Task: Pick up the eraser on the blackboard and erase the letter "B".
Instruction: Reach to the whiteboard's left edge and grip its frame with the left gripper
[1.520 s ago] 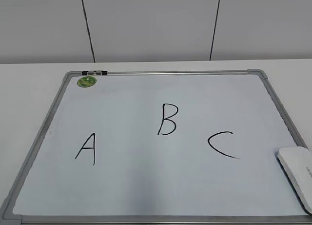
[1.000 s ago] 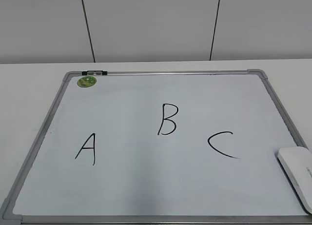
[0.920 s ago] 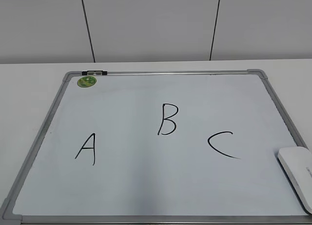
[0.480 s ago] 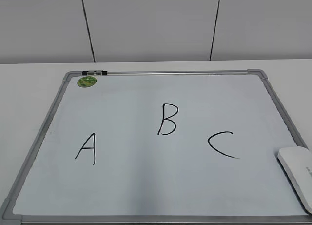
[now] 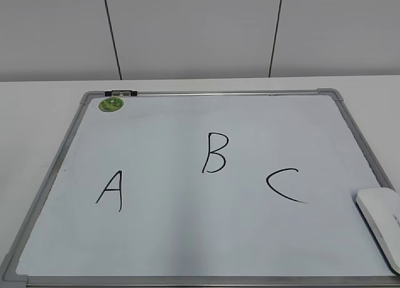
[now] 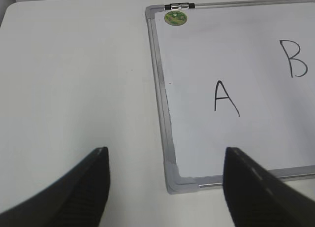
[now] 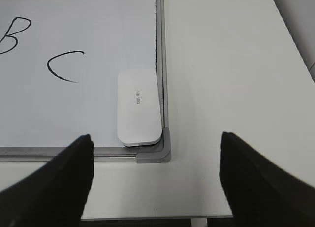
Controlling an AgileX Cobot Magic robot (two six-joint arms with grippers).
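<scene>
The blackboard, a white dry-erase board in a thin grey metal frame with grey corner caps, is seen lying flat on a white table. Three black handwritten letters are marked on it: the letter "A" toward the left, the letter "B" near the middle and set a little farther back, and the letter "C" toward the right. All three letters are seen whole and unsmudged. A round green magnet is placed in the far left corner of the board, just beside a small black clip on the top frame. The eraser, a flat white rounded block with faint grey text on top, is found lying on the board in the near right corner, its long side set along the right frame rail and its near end close to the corner cap; it is well apart from the "B" and lies nearer the "C". The left gripper is held above the near left corner of the board, its two dark fingers spread wide with nothing between them. The right gripper is held above the near right corner, likewise spread wide and empty, with the eraser seen ahead of it and untouched.
</scene>
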